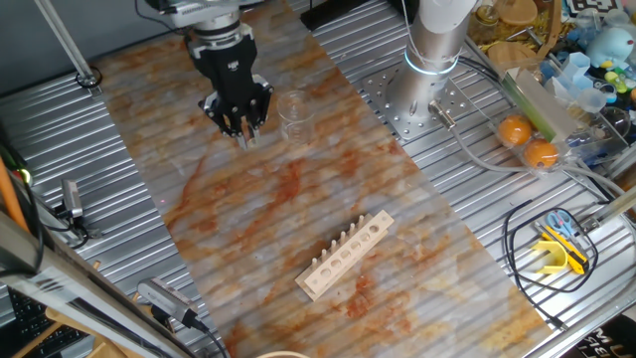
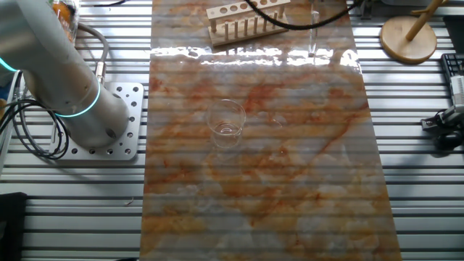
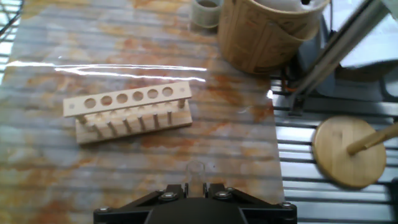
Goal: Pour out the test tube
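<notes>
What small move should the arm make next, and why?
Probably shift the gripper sideways over the beaker: it seems to hold the faint test tube between its fingers, beside the beaker rather than above it, so tilting now might miss.

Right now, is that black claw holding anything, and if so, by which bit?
Yes, it seems: the gripper pinches a thin clear test tube, apparently near one end, with the open end pointing away toward the wooden rack. The glass is faint, so I'm not certain.

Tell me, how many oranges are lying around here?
2. Both lie on the ribbed metal table, right of the marbled mat: the upper orange and the lower orange close beside it. The clutter nearby could hide more.
</notes>
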Robot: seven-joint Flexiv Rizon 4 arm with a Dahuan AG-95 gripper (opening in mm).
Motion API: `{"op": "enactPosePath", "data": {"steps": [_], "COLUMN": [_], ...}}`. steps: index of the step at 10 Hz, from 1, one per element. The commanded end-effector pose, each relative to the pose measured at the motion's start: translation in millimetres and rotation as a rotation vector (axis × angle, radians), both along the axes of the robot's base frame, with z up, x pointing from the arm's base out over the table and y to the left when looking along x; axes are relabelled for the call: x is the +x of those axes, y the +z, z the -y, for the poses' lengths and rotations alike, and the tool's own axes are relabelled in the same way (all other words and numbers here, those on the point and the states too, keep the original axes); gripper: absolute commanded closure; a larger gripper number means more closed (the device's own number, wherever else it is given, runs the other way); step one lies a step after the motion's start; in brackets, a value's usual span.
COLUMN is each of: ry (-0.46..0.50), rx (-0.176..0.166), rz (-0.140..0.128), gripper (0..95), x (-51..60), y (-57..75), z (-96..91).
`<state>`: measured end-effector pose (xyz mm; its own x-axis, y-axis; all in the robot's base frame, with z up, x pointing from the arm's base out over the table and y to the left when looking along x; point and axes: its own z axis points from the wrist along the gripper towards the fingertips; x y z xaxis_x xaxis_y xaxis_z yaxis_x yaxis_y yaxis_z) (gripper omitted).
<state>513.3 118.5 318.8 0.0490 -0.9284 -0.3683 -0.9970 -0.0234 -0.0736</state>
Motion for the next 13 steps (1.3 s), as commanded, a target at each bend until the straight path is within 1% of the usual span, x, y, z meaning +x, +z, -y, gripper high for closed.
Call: {"op": "enactPosePath", "data": {"steps": [1, 2, 3, 4, 5, 6, 8, 10, 11, 12, 13], "ry": [-0.001, -0.001, -0.001, 0.004, 0.020, 0.047, 0.100, 0.163, 0.194, 0.231, 0.255], "rx": [-0.027, -0.036, -0.074, -0.098, -0.147, -0.180, -0.196, -0.247, -0.261, -0.289, -0.302], "rz": [-0.016, -0.018, -0.019, -0.020, -0.019, -0.014, -0.013, 0.001, 0.005, 0.011, 0.016], "gripper": [95.0, 95.0, 95.0, 95.0, 95.0, 95.0, 95.0, 95.0, 95.0, 95.0, 95.0], "x": [1.4, -0.9, -5.2, -7.1, -10.8, -13.6, -10.3, -8.0, -8.2, -8.6, -8.9], "y": [-2.3, -2.8, 0.8, 4.2, 9.7, 14.1, 13.1, 11.2, 10.4, 9.6, 9.1], "z": [1.5, 5.2, 14.7, 21.2, 32.9, 48.2, 65.8, 85.7, 96.2, 104.9, 109.1]}}
